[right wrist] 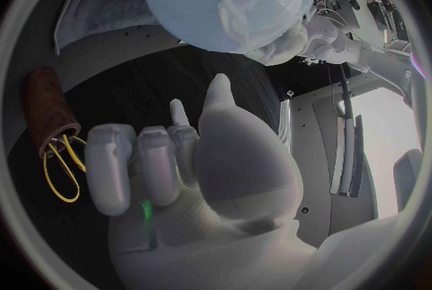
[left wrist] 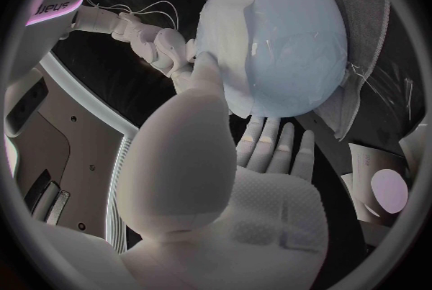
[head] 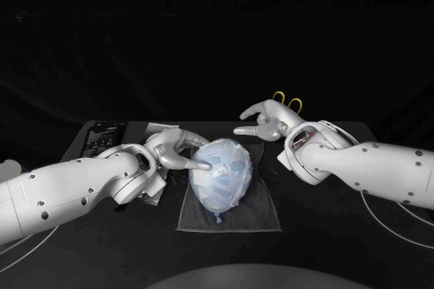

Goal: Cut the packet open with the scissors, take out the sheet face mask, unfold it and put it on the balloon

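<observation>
Sheet face mask (head: 226, 167), judged thin, limp and tearable, best eased by its edges, lay draped over the light balloon (head: 213, 202) on the worktop (head: 317, 245); left hand (head: 172, 148), fingers spread, touched its side; right hand (head: 267, 121) hovered near, fingers mostly curled, empty.

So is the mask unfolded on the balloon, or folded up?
Unfolded: the sheet face mask drapes, wrinkled, across the upper face of the balloon; the left hand touches it. The underside is bare.
</observation>
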You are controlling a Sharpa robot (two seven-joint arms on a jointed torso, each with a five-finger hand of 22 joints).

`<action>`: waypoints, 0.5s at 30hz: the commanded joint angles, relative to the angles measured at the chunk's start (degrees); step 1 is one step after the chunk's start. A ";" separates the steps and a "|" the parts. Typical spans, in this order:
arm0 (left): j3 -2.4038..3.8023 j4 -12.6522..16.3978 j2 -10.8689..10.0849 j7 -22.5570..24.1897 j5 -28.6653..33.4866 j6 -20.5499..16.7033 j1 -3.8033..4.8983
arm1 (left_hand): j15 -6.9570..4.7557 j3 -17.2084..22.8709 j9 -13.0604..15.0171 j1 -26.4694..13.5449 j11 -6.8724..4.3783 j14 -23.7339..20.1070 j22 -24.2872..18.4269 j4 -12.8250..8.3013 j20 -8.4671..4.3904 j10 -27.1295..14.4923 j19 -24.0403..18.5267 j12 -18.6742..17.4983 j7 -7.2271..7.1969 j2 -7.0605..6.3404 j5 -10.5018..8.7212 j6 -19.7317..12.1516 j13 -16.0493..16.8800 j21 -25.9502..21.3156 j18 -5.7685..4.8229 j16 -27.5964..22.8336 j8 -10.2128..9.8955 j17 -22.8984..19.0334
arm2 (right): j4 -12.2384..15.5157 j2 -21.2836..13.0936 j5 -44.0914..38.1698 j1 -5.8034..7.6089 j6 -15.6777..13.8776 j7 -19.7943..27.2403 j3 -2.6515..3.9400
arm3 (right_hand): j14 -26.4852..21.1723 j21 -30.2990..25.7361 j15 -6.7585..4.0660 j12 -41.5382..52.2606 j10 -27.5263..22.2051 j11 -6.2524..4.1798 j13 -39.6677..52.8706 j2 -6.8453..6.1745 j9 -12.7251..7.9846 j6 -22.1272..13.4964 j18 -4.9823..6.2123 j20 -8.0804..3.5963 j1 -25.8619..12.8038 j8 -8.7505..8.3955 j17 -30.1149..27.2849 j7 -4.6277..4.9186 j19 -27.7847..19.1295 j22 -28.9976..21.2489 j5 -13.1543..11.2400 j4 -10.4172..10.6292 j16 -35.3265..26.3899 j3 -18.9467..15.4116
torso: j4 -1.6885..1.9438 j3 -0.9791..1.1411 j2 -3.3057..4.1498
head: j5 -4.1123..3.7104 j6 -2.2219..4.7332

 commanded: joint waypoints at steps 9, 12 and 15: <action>-0.17 -0.02 -0.06 -0.12 0.08 2.13 -0.18 | -0.05 0.34 0.05 0.46 -0.04 0.46 -0.05 0.11 -0.05 0.24 0.55 -0.17 3.36 0.29 -0.30 0.39 0.09 0.17 -0.21 -0.17 0.10 0.08 | 8.41 -5.04 3.34 -1.50 0.19 4.84 -0.49 | 6.48 -0.46 -0.09 -0.42 3.79 0.17 11.68 -0.67 -0.24 -0.31 0.60 0.30 -1.62 0.12 15.10 0.17 4.40 13.80 -0.36 0.03 0.25 -3.47 | -0.12 0.08 0.02 | -0.36 0.30; -0.17 0.01 -0.20 -0.14 0.09 2.12 -0.18 | -0.02 0.39 0.03 0.45 -0.01 0.55 -0.08 0.11 -0.05 0.34 0.57 -0.21 3.39 0.34 -0.30 0.37 0.09 0.17 -0.19 -0.19 0.11 0.10 | 8.77 -5.07 3.66 -2.21 0.15 4.82 -0.55 | 6.48 -0.63 -0.07 -0.50 3.72 0.21 11.60 -0.84 -0.28 -0.43 0.64 0.32 -1.77 0.09 15.10 0.20 4.33 13.75 -0.37 0.02 0.25 -4.04 | 0.05 0.08 0.06 | -0.43 0.29; -0.17 0.04 -0.24 -0.13 0.10 2.12 -0.18 | -0.02 0.39 0.03 0.45 -0.01 0.55 -0.08 0.11 -0.05 0.34 0.57 -0.21 3.39 0.34 -0.30 0.37 0.09 0.17 -0.19 -0.19 0.11 0.10 | 8.75 -4.86 3.82 -2.68 0.29 4.68 -0.58 | 6.48 -0.77 -0.07 -0.54 3.68 0.22 11.55 -0.92 -0.29 -0.47 0.67 0.32 -1.84 0.08 15.10 0.20 4.28 13.71 -0.37 0.02 0.25 -4.25 | 0.08 0.07 0.06 | -0.39 0.28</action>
